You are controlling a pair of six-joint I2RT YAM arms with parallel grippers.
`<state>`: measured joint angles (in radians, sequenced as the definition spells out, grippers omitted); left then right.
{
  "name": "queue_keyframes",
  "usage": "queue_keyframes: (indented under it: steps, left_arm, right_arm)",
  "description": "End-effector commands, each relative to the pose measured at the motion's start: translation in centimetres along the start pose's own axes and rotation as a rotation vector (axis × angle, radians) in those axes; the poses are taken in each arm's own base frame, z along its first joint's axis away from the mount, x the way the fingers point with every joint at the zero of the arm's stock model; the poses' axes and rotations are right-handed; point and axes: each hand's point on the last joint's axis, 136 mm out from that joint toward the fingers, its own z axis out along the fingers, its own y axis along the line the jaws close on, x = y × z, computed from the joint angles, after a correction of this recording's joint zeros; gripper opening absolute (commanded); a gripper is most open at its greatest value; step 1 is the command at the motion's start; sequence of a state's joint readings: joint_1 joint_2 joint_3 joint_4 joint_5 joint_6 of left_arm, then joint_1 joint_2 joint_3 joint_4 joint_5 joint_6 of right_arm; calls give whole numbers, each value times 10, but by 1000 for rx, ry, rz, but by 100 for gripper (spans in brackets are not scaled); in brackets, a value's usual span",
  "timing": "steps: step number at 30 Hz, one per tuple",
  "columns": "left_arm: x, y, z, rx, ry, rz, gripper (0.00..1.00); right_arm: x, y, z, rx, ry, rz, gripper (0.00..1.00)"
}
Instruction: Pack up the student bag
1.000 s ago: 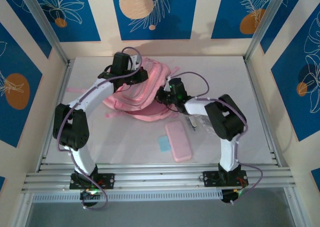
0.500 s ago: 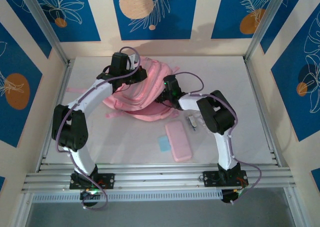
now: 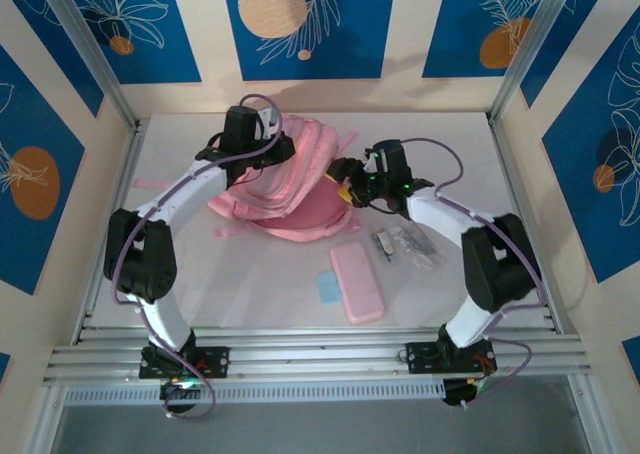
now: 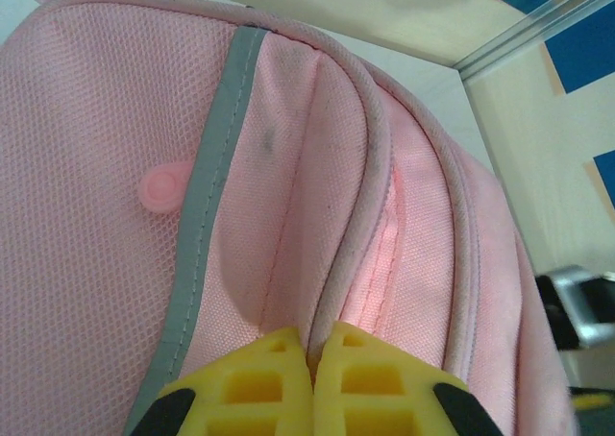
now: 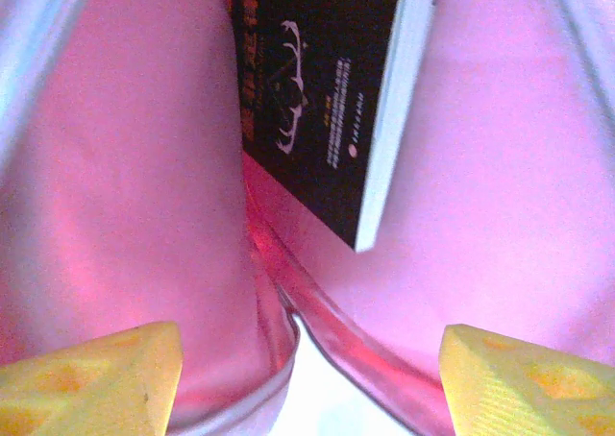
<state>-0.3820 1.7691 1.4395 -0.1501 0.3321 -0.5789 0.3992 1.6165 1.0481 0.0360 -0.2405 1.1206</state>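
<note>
Soft pink student bag, grey trim, mesh weave (black book inside)

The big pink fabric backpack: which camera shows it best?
The top external view: the whole pink fabric backpack lies on the white table. The left wrist view gives a close-up of its piped seam, the right wrist view its pink inside holding a black book.

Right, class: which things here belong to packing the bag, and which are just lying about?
In the job: student bag; black book inside it; left gripper, pinching the bag's seam; right gripper, open at the bag's mouth.
Lying about, perhaps to pack later: pink pencil case; pale blue flat piece; clear packet.
</note>
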Motion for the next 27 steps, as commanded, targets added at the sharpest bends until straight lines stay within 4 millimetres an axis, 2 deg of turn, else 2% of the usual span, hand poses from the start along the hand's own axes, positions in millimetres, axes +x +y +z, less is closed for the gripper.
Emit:
queue_keyframes:
  steps: [1, 3, 5, 9, 12, 21, 24, 27]
  left_arm:
    - [-11, -7, -1, 9, -57, 3, 4]
    - [-5, -4, -4, -5, -46, -18, 26]
    - [2, 2, -11, -24, -52, -36, 42]
    - [22, 24, -32, -85, -61, -83, 58]
    - [41, 46, -51, -153, -73, -124, 65]
    - [112, 124, -104, -386, -92, -276, 70]
    - [130, 152, -115, -462, -114, -320, 72]
    - [138, 172, -119, -490, -152, -367, 72]
  right_arm:
    - [21, -31, -33, 140, 40, -63, 73]
    - [24, -42, -48, 202, 14, -103, 74]
    - [26, -46, -58, 231, -2, -133, 76]
    - [32, -41, -64, 222, -7, -186, 81]
    - [37, -33, -55, 223, 0, -242, 84]
    - [57, -13, -16, 198, 71, -351, 83]
    - [62, -11, -10, 196, 82, -364, 82]
    - [65, -10, -7, 189, 94, -362, 82]
